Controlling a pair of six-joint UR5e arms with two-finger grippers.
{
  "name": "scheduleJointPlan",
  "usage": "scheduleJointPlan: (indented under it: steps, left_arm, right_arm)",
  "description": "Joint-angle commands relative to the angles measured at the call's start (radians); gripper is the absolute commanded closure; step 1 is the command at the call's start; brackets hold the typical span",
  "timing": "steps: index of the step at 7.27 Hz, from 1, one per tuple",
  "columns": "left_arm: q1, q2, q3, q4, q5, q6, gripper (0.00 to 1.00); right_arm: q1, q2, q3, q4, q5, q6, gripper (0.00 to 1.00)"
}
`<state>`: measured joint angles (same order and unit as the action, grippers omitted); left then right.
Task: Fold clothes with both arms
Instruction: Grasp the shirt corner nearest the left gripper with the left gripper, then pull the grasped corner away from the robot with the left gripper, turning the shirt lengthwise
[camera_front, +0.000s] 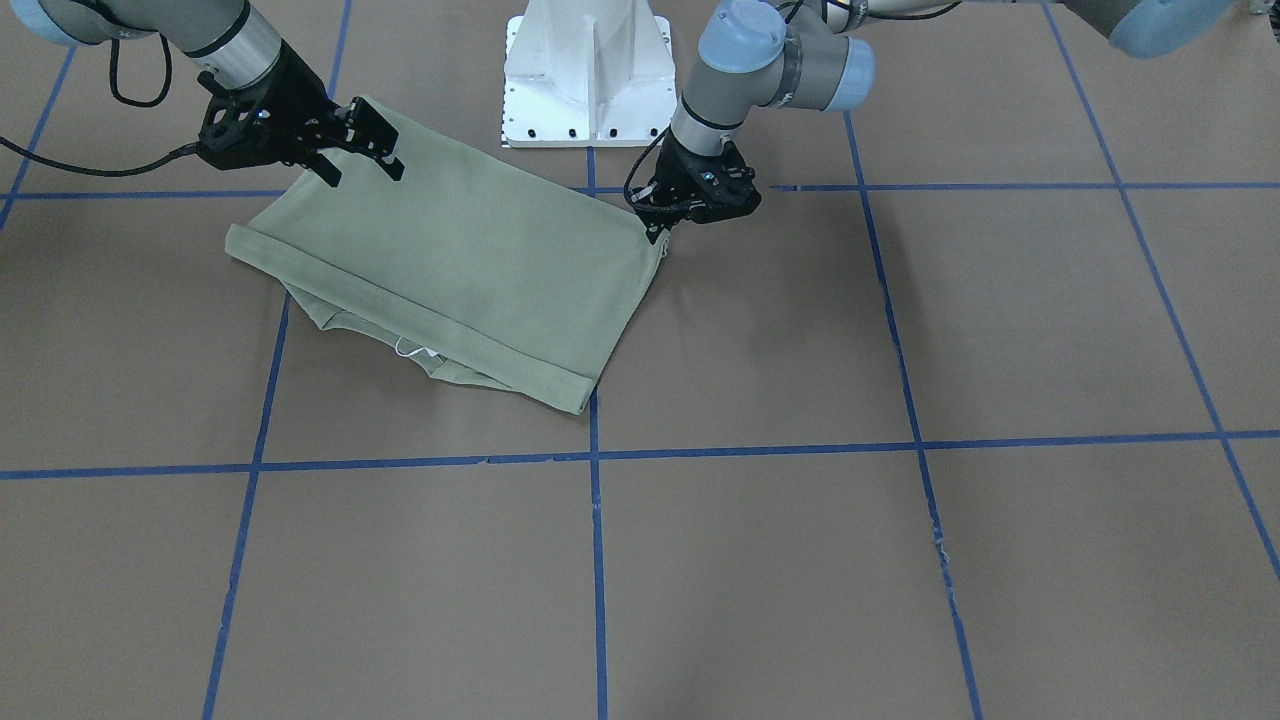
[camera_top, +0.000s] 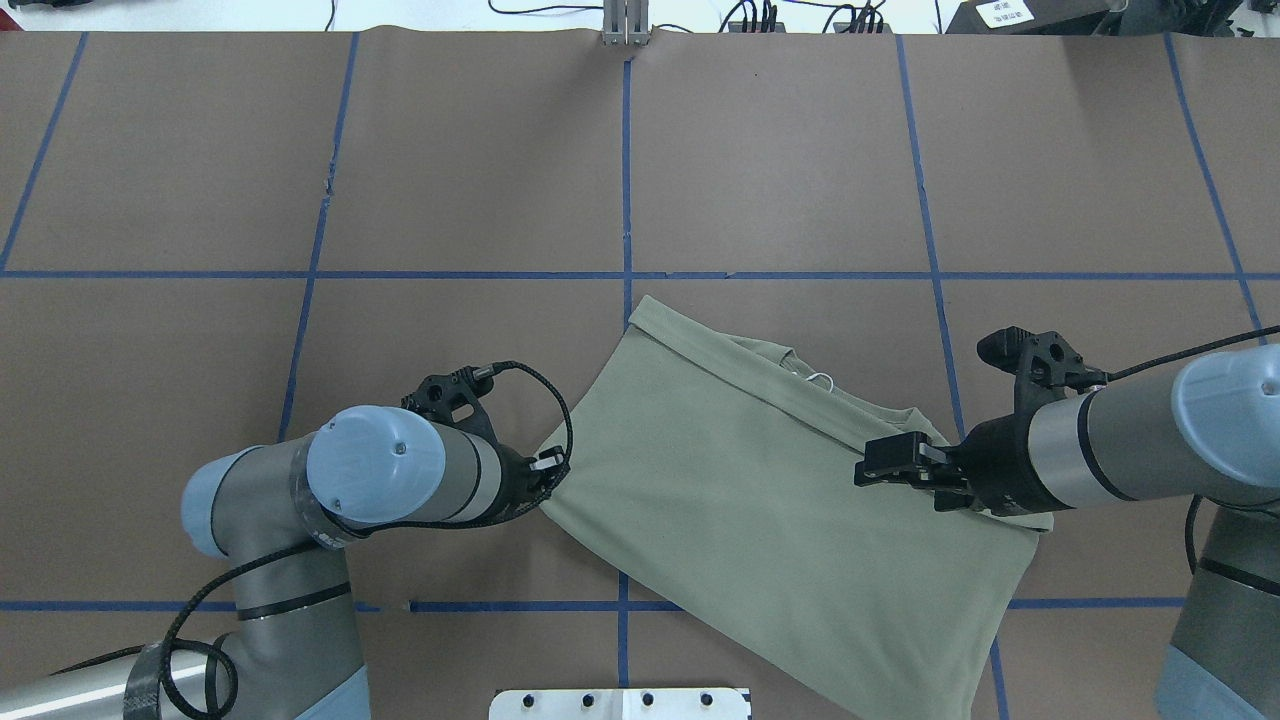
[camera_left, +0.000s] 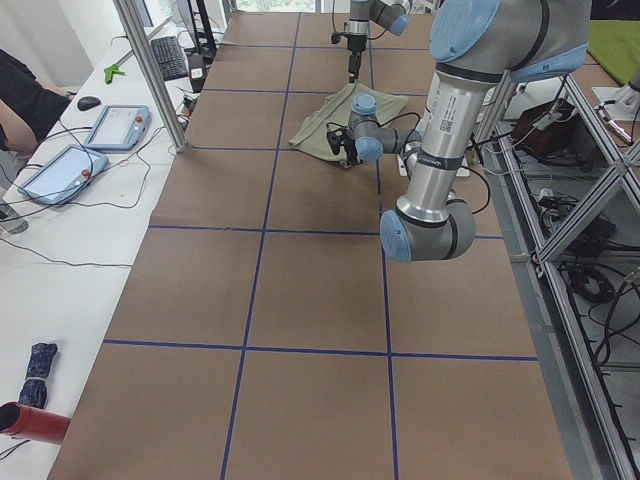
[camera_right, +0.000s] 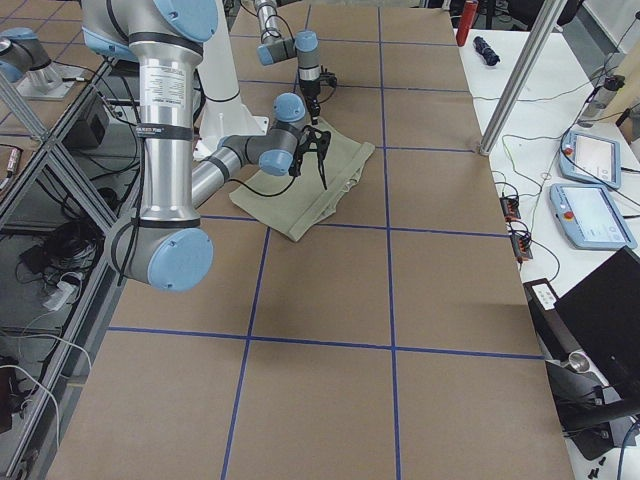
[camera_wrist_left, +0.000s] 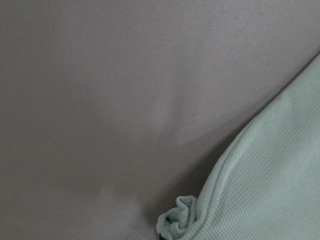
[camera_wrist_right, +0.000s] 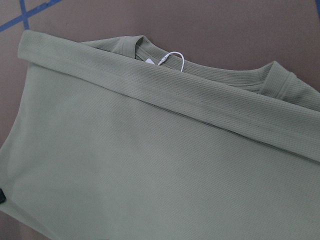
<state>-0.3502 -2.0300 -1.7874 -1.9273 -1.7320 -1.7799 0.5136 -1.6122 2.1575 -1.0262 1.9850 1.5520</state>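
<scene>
The sage-green shirt (camera_top: 760, 500) lies folded on the brown table, its hem band laid over the collar, where a white tag string (camera_top: 818, 378) shows. It also shows in the front view (camera_front: 470, 260). My left gripper (camera_top: 548, 478) is at the shirt's corner nearest it and is shut on the cloth (camera_front: 660, 232). The left wrist view shows that bunched corner (camera_wrist_left: 177, 220). My right gripper (camera_front: 362, 166) hovers open over the shirt's opposite side edge (camera_top: 880, 468) and holds nothing. The right wrist view looks down on the folded shirt (camera_wrist_right: 150, 160).
The white pedestal base (camera_front: 588, 75) stands just behind the shirt. Blue tape lines (camera_front: 596, 560) mark a grid on the table. A side bench with tablets (camera_left: 115, 125) and a person's arm runs along the table's far long edge.
</scene>
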Motion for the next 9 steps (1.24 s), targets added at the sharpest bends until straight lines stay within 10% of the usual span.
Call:
scheduleJointPlan:
  steps: [1, 9]
  left_arm:
    - [-0.099, -0.003, 0.009, 0.002, -0.001, 0.089, 1.0]
    - [-0.337, -0.341, 0.568, -0.23, 0.037, 0.424, 1.0]
  right_arm:
    - [0.0, 0.0, 0.001, 0.0, -0.003, 0.0, 0.0]
    - [0.013, 0.025, -0.011, -0.002, -0.006, 0.0, 0.0]
